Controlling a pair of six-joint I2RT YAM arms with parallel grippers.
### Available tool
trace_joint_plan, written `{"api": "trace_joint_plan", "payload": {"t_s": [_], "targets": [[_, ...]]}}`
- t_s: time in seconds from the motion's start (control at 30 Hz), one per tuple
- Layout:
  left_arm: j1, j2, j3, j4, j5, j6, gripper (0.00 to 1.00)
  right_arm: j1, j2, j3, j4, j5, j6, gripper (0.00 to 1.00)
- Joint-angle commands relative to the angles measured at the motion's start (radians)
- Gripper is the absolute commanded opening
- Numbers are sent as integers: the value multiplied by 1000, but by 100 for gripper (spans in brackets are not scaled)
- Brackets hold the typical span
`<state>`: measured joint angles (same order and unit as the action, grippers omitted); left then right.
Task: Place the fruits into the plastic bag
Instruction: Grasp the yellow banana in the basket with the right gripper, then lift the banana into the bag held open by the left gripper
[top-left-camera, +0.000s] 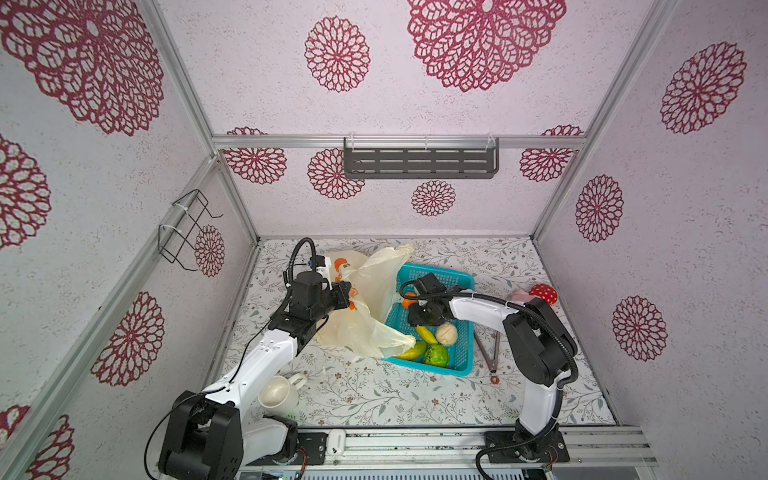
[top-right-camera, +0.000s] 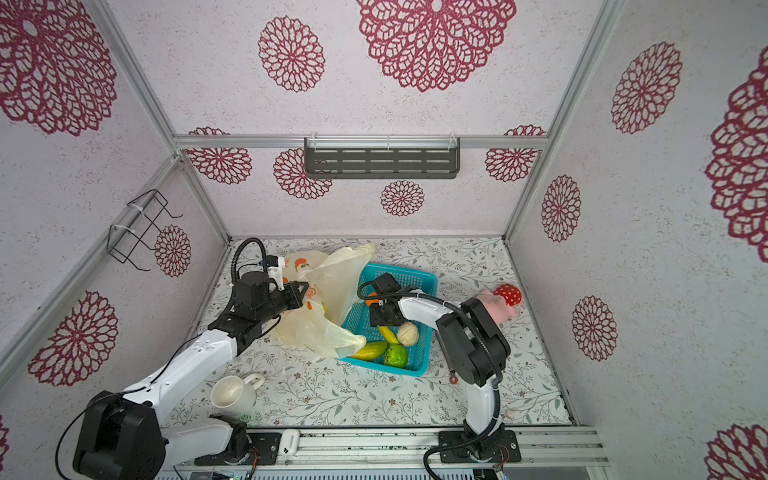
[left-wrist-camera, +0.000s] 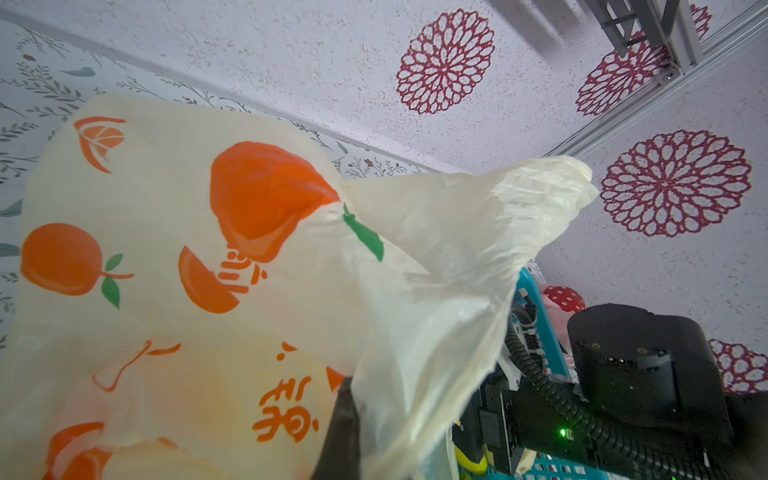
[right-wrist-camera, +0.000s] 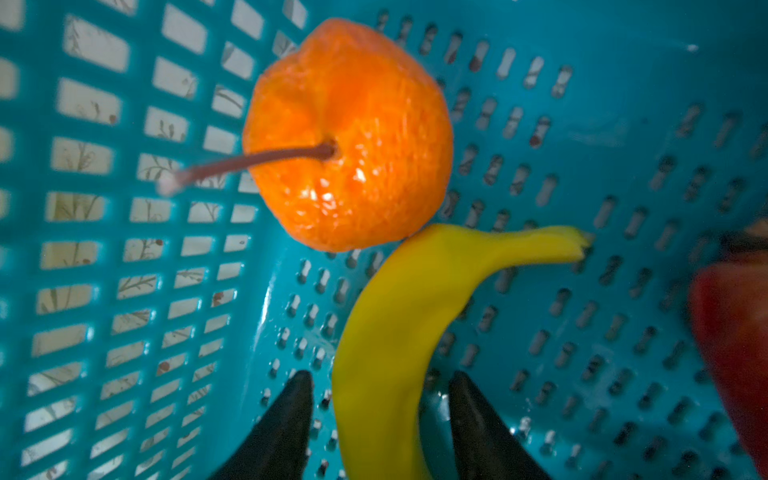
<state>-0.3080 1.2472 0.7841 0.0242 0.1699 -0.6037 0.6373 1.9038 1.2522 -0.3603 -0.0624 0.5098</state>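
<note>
Right claw (right-wrist-camera: 382, 376) half open, straddling the banana (right-wrist-camera: 399, 299) without touching, basket (right-wrist-camera: 623, 124) wall close beside; left claw (top-left-camera: 346, 292) pinched tight on the bag (top-left-camera: 376, 278)

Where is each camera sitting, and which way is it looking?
Top views: high above the arms' bases, looking down at the table, basket and bag; left arm and right arm show.
Left wrist: on the left arm, facing across the bag toward the walls; one of the left fingers shows, plus the right arm.
Right wrist: on the right arm, looking into the basket; right fingers straddle the banana.
Shared: basket in all.
</note>
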Motion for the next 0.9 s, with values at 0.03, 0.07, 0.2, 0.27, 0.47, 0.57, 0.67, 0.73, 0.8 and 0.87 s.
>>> {"api": "trace_joint_plan", "payload": {"t_s": [0.03,0.07,0.2,0.27,0.47,0.57,0.67,0.73,0.8,0.87], "targets": [[-6,-5,-9,27,-7,-13,0,-1,-13,17,-4,-32,-12,37],[-8,-5,-9,28,-6,-14,0,-1,-19,12,3,-34,-14,34],[-9,-2,-9,30,-5,-19,0,0,-93,-43,71,-6,4,24],[-11,0,-9,31,-8,-17,0,1,-160,-97,148,20,21,22],[-14,16,-3,37,-10,-19,0,7,-343,-207,407,-37,2,24],[-18,26,1,39,-10,-19,0,15,-360,-198,480,-163,-20,24],[-24,32,3,42,-14,-18,0,33,-323,-131,488,-278,-44,24],[-27,34,4,42,-15,-17,0,51,-282,-60,457,-306,-83,25],[-29,34,7,39,-20,-14,0,61,-244,1,445,-329,-96,25],[-31,32,13,33,-21,-11,0,62,-207,48,451,-358,-93,26]]}}
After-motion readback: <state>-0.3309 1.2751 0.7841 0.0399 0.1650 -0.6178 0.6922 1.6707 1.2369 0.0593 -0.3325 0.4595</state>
